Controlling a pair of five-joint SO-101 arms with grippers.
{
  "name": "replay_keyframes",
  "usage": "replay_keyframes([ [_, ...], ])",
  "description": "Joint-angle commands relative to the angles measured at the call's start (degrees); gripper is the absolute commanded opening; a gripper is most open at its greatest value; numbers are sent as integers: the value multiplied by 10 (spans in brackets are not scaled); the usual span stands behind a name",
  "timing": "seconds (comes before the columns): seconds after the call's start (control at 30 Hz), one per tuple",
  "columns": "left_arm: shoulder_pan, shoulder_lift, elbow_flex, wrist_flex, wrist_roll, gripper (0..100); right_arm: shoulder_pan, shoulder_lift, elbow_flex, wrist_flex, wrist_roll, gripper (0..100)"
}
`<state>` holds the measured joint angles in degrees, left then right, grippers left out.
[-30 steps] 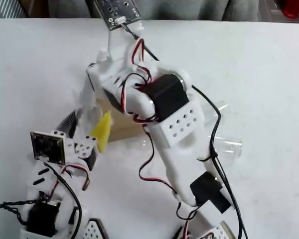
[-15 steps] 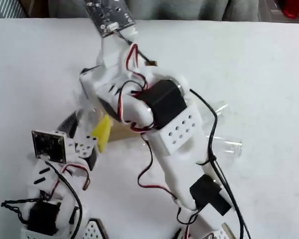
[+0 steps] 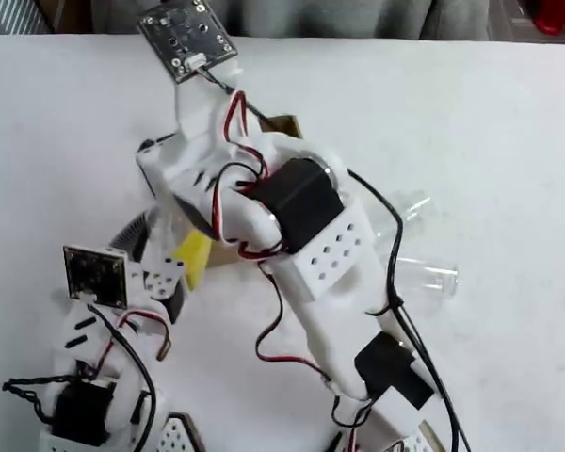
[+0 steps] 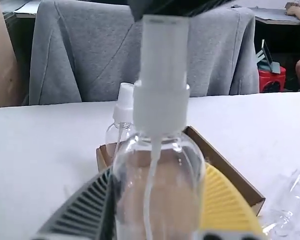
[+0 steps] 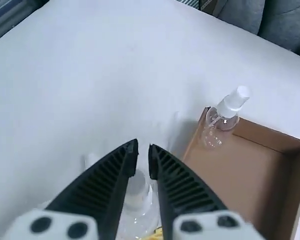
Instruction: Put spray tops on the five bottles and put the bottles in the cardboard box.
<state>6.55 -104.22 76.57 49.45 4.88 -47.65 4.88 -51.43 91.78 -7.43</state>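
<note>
The left end effector (image 4: 155,215) grips a clear plastic bottle (image 4: 157,170) upright, steadying it as the right end effector (image 5: 143,147), black jaws nearly closed and seemingly empty, hovers over its white spray top (image 4: 161,75). The brown cardboard box (image 5: 270,135) waits at the bottle's 3 o'clock from above, one capped bottle (image 5: 217,125) inside.

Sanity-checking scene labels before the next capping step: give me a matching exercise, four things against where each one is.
Things:
1. front bottle
2. back bottle
3. loose bottles
4. right gripper

Places:
a. lying on the table, outside the box
b. standing in a corner of the cardboard box
c. right above the front bottle's spray top
d. clamped in the left gripper

Pairs: 1-d, 2-b, 3-a, 4-c
</note>
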Motion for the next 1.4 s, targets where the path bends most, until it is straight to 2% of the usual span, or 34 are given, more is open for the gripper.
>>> replay_keyframes([
  [0.0,0,-3,-11,-6,-5,20,23,-33,-20,10,7,15],
  [0.57,0,-3,-11,-8,-1,20,29,-115,0,71,8,15],
  [0.9,-5,0,-3,-36,1,20,42,-331,333,30,9,15],
  [1.23,-6,0,-6,-34,1,20,39,-550,708,-186,9,15],
  [1.37,-15,2,-13,-32,1,20,0,-605,818,-261,9,15],
])
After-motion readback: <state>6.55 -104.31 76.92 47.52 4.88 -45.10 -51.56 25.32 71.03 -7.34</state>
